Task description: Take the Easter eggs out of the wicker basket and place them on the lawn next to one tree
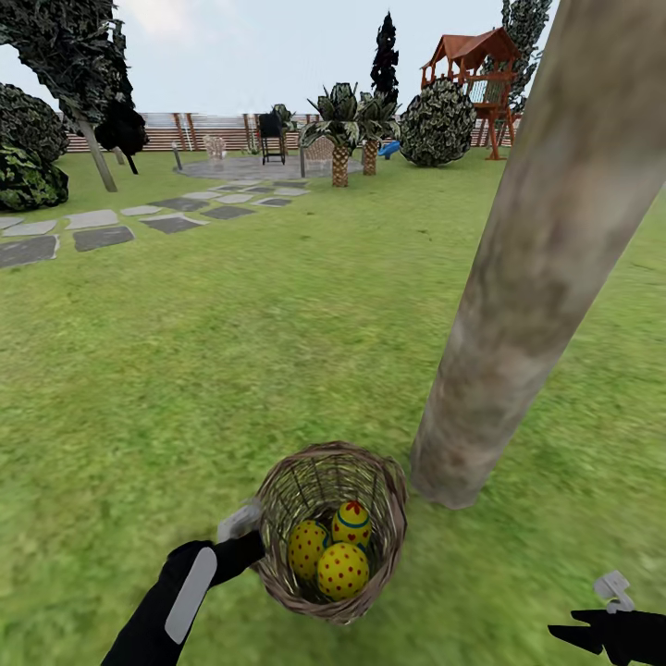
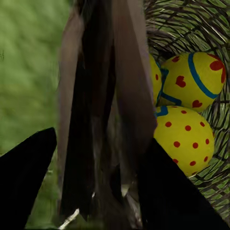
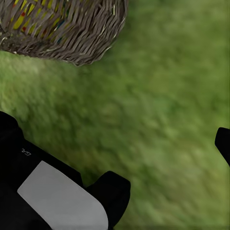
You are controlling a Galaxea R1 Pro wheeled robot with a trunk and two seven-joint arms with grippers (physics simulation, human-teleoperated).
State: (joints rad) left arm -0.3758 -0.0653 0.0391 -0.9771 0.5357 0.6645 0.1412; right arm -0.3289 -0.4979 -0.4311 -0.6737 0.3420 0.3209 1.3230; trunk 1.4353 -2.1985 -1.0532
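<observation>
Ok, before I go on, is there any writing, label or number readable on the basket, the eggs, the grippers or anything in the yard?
No readable text anywhere.
Right arm's black casing: a tiny pale mark, too small to read.
Yellow eggs with red dots and blue bands: decoration only.
Brown woven wicker basket: no label.

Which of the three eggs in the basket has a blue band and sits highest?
The egg at the back of the wicker basket, nearest the tree trunk; the front egg is plain red-dotted.
</observation>
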